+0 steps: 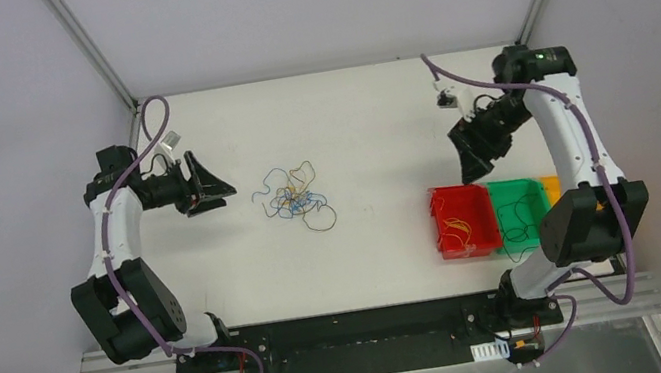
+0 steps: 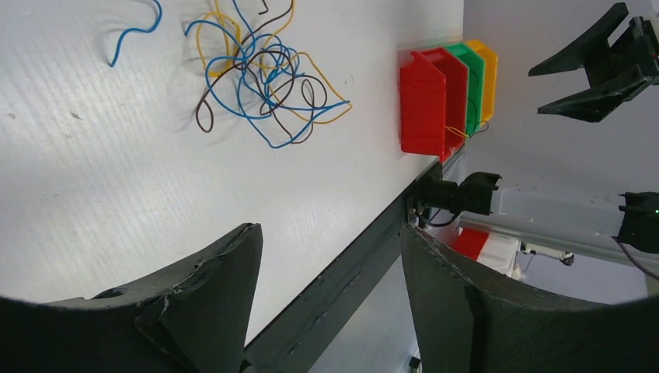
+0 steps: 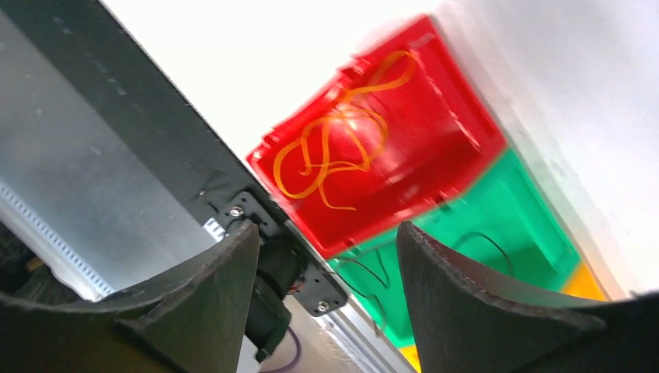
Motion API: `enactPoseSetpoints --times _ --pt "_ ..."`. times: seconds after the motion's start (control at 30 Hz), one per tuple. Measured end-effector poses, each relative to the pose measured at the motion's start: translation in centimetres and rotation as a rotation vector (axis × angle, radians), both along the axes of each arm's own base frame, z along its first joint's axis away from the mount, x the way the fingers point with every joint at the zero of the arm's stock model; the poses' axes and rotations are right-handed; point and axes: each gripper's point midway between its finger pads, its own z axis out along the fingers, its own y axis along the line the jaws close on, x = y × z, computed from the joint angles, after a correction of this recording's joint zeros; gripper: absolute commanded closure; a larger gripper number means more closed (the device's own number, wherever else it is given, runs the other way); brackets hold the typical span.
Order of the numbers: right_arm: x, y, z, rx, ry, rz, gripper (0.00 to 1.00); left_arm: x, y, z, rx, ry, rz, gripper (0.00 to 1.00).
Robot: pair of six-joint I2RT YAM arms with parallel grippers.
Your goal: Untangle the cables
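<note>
**A:** Start with the biggest thing. What carries it all?

**B:** The white table point(image 1: 345, 113). The left arm point(image 1: 113, 243) and right arm point(image 1: 570, 141) reach over it from opposite sides. Both sets of jaws are spread apart with nothing between them.

**A:** And the containers?

**B:** Three plastic bins stand in a row, touching one another, at the table's near edge on the right. The red bin point(image 1: 437, 224) is just beside the right jaws, on their near side. From the right wrist it shows through the gap between them. The green bin point(image 1: 509, 185) comes next, then the yellow bin point(image 1: 550, 185), which is the farthest from the left jaws.

**A:** What is in them?

**B:** A looping yellow-orange wire point(image 3: 334, 144) lies in the red bin. A thin black wire point(image 1: 520, 216) is in the green bin. The right arm hides most of the yellow bin, so I cannot tell what it holds.

**A:** Where are the cables still to be sorted?

**B:** The tangle of cables point(image 1: 293, 198) lies on the table between the two sets of jaws, nearer the left ones but well apart from them. It sits out ahead of the left jaws in the wrist view. Blue, yellow-orange and dark strands cross one another there.

**A:** Anything loose?

**B:** A curl of blue wire point(image 2: 132, 33) lies near the knot's edge. I cannot tell whether it joins the knot.
</note>
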Motion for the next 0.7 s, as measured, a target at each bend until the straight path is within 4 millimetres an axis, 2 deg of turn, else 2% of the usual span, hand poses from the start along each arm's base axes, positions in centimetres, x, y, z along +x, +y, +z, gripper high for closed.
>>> enactPoseSetpoints --times 0.07,0.13,0.2,0.33,0.4,0.53,0.7 --pt "-0.5 2.0 -0.2 0.003 0.034 0.043 0.32 -0.4 -0.5 -0.5 -0.006 0.017 -0.012 0.33" --pt "-1.5 2.5 -1.0 -0.013 0.072 0.070 0.32 -0.6 -0.7 -0.8 -0.008 0.028 -0.018 0.33" --pt "-3.0 1.1 -2.4 -0.052 0.120 0.054 0.31 -0.8 -0.7 -1.0 -0.008 0.032 -0.018 0.33" --pt "-6.6 -3.6 -4.7 -0.164 0.176 0.010 0.27 -0.8 -0.8 -0.9 -0.007 0.028 -0.022 0.33" --pt "-8.5 -5.0 -5.4 -0.208 0.184 0.016 0.25 -0.9 -1.1 -0.9 -0.005 0.029 -0.030 0.33" --pt "-10.4 -5.7 -6.3 -0.242 0.201 0.050 0.24 -1.0 -1.5 -1.0 -0.004 0.028 -0.044 0.33" --pt "-10.9 -6.3 -7.8 -0.254 0.253 0.063 0.25 -1.1 -1.6 -1.2 0.001 0.031 -0.047 0.33"
